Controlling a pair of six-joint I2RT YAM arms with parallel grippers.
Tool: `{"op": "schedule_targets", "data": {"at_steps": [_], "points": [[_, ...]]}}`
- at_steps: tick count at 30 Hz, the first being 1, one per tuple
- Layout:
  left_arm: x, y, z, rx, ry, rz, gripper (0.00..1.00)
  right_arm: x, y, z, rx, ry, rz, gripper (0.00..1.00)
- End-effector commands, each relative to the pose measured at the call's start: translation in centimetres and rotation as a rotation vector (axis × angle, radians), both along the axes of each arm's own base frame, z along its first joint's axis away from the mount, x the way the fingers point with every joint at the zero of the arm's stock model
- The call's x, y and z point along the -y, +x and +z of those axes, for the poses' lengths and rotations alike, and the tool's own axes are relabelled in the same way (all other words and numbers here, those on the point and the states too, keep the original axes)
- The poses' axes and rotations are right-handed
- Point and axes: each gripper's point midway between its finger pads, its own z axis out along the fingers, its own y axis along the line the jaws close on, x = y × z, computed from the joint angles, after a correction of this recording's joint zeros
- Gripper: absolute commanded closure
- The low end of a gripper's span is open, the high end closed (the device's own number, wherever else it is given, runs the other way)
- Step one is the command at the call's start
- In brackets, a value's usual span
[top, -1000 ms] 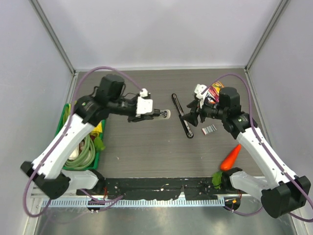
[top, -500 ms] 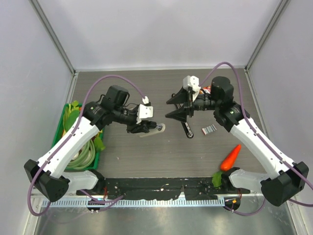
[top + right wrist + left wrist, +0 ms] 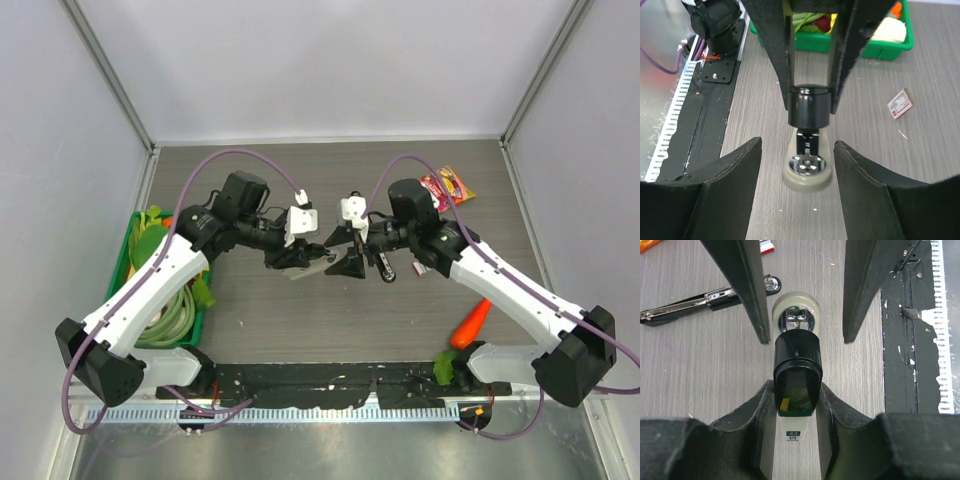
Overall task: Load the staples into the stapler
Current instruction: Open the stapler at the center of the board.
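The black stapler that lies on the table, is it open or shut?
Open: the black stapler lies unfolded flat on the table, its metal channel showing.

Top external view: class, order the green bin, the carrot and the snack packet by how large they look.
1. The green bin, clearly largest.
2 and 3. The carrot and the snack packet look too alike to rank: the carrot is longer and thinner, the packet shorter and wider.
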Motion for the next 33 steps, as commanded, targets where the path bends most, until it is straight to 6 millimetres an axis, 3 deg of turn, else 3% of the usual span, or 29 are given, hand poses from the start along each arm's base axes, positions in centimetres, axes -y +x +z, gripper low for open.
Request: {"op": "schedule_targets", "data": {"at_steps": [1,6,11,17,24,26,32,33], "points": [[1.3,1.1,3.3,0.068,-0.092,-0.009,1.00,-0.8,0.5,-1.9,0.067,-0.057,-0.012,0.39],[1.2,1.2,4.3,0.062,-0.118,0.011,1.00,-0.9,1.0,-3.5,0.067,-0.100,-0.024,0.65],[0.0,2.7,9.9,0.070,-0.295,0.104,1.00,-0.4,0.9,-6.5,0.040,-0.148,-0.042,0.75],[-1.2,3.0,14.1,0.081,-0.422,0.150,1.00,-1.2,1.5,-7.4,-0.040,-0.096,-0.102,0.91],[-5.3,4.4,18.7,0.125,-0.551,0.324,1.00,-2.3,1.4,-7.8,-0.136,-0.031,-0.112,0.93],[-5.7,4.2,19.5,0.122,-0.585,0.345,1.00,-2.5,1.0,-7.9,-0.174,-0.021,-0.104,0.93],[-7.0,6.5,20.2,0.033,-0.761,0.444,1.00,-2.9,0.5,-6.8,-0.223,0.043,-0.101,0.91],[-7.3,7.2,19.2,0.007,-0.771,0.464,1.00,-3.0,0.4,-6.5,-0.217,0.058,-0.097,0.90]]}}
